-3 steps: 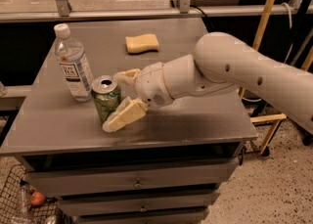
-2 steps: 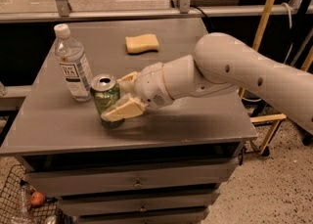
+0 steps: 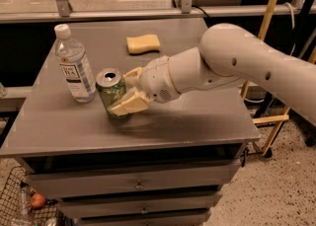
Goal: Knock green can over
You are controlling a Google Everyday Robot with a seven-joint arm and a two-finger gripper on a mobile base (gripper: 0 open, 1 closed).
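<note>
The water bottle (image 3: 75, 69) is shown at the left of the bench (image 3: 197, 116). At its 4 o'clock the green can (image 3: 109, 89) is seen upright. The gripper (image 3: 122, 93) is placed at the can's 3 o'clock, jaws closing and gripping it, presumably so it can be tipped sideways.

You've got the green can (image 3: 111, 94): aluminium, glossy mottled green sides, bare shiny silver top. The claw (image 3: 120, 92), at the can's right side with its fingers closing around it, looks like matt cream plastic. Arm shell (image 3: 237, 67): smooth off-white plastic with a slight sheen. Water bottle (image 3: 75, 69): clear glossy plastic with a white cap and a printed label. Sponge (image 3: 143, 44): yellow, matt, soft-looking. Worktop (image 3: 197, 121): grey, matt, smooth. Drawer fronts (image 3: 138, 183): same grey matt finish.
</note>
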